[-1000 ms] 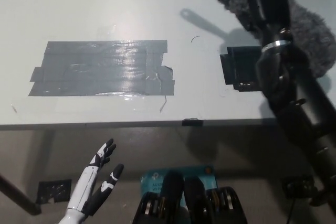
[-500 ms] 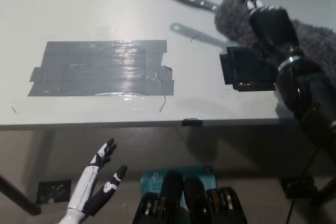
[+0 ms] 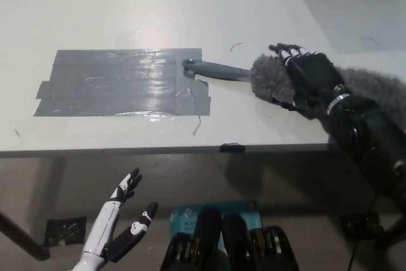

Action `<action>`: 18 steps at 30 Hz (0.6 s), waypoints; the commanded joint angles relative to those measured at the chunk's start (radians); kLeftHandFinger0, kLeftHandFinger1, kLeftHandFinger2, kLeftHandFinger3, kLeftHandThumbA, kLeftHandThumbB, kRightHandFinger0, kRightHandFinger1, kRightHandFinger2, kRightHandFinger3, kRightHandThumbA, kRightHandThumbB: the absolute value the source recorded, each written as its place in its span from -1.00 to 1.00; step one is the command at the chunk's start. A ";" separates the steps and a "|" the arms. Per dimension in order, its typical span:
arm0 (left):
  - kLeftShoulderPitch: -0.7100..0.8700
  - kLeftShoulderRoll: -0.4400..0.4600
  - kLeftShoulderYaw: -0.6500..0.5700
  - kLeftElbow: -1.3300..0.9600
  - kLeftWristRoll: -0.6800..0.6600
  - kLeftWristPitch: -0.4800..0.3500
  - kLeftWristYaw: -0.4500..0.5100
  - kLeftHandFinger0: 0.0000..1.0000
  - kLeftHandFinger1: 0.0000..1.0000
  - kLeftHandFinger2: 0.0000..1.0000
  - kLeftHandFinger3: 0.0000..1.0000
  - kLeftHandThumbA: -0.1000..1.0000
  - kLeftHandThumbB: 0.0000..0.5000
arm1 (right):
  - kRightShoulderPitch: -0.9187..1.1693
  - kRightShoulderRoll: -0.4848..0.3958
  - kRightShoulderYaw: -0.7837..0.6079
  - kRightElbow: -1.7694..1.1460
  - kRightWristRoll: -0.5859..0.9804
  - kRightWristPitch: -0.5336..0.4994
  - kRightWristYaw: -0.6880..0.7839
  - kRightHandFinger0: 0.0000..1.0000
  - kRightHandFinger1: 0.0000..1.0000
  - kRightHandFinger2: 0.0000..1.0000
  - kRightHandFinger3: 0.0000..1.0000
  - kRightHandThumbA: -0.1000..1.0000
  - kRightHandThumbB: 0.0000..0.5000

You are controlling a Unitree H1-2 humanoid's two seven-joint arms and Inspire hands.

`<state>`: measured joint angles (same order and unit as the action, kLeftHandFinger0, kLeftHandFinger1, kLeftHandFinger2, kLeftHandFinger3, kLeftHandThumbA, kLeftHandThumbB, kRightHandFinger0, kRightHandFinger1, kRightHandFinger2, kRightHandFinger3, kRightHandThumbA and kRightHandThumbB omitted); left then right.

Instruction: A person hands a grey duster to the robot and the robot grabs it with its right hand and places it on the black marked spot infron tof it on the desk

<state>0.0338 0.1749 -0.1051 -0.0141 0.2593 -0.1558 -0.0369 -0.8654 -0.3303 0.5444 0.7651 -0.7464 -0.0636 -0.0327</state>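
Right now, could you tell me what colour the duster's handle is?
Grey, like its fluffy head; the duster shows only in the head view.

— What's moved relative to the tape patch (image 3: 124, 82)?
— The grey duster (image 3: 273, 80) has come down from above the desk; its handle tip now touches the patch's right edge. The right hand (image 3: 307, 75) lowered with it, fingers now spread.

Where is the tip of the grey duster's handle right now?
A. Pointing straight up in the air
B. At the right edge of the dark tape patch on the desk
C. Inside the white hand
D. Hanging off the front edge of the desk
B: the duster lies on the desk under the black right hand, and its handle tip reaches the right edge of the tape patch.
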 commanded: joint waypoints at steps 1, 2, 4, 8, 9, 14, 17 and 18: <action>-0.012 0.017 -0.001 -0.031 0.003 -0.041 -0.005 1.00 1.00 1.00 1.00 0.37 -0.26 | -0.059 -0.076 -0.062 -0.252 0.170 0.137 0.400 1.00 1.00 1.00 1.00 0.66 1.00; -0.007 0.018 -0.002 -0.042 0.008 -0.027 -0.007 1.00 1.00 1.00 1.00 0.35 -0.27 | -0.070 -0.098 -0.074 -0.302 0.191 0.166 0.448 1.00 1.00 1.00 1.00 0.67 1.00; -0.006 0.018 -0.002 -0.041 0.009 -0.027 -0.007 1.00 1.00 1.00 1.00 0.33 -0.28 | -0.082 -0.120 -0.095 -0.348 0.225 0.185 0.487 1.00 1.00 1.00 1.00 0.66 1.00; -0.011 0.018 -0.002 -0.030 0.017 -0.040 0.000 1.00 1.00 1.00 1.00 0.27 -0.27 | -0.125 -0.179 -0.204 -0.471 0.414 0.263 0.608 1.00 1.00 1.00 1.00 0.66 1.00; -0.013 0.021 -0.004 -0.029 0.019 -0.042 -0.002 1.00 1.00 1.00 1.00 0.27 -0.27 | -0.147 -0.192 -0.256 -0.491 0.511 0.282 0.642 1.00 1.00 1.00 1.00 0.65 1.00; -0.005 0.020 -0.007 -0.031 0.012 -0.025 -0.012 1.00 1.00 1.00 1.00 0.24 -0.25 | -0.178 -0.212 -0.472 -0.635 0.778 0.401 0.647 1.00 1.00 1.00 1.00 0.63 0.96; -0.007 0.019 -0.007 -0.027 0.008 -0.031 -0.013 1.00 1.00 1.00 1.00 0.20 -0.25 | -0.198 -0.199 -0.590 -0.690 0.870 0.434 0.589 1.00 1.00 1.00 1.00 0.80 1.00; -0.008 0.019 -0.007 -0.025 0.010 -0.033 -0.011 1.00 1.00 1.00 1.00 0.20 -0.24 | -0.203 -0.197 -0.621 -0.729 0.878 0.436 0.554 1.00 1.00 1.00 1.00 0.87 1.00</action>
<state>0.0345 0.1749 -0.1050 -0.0027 0.2613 -0.1517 -0.0369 -0.8568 -0.4174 0.3277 0.4366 -0.4887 0.0812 0.2958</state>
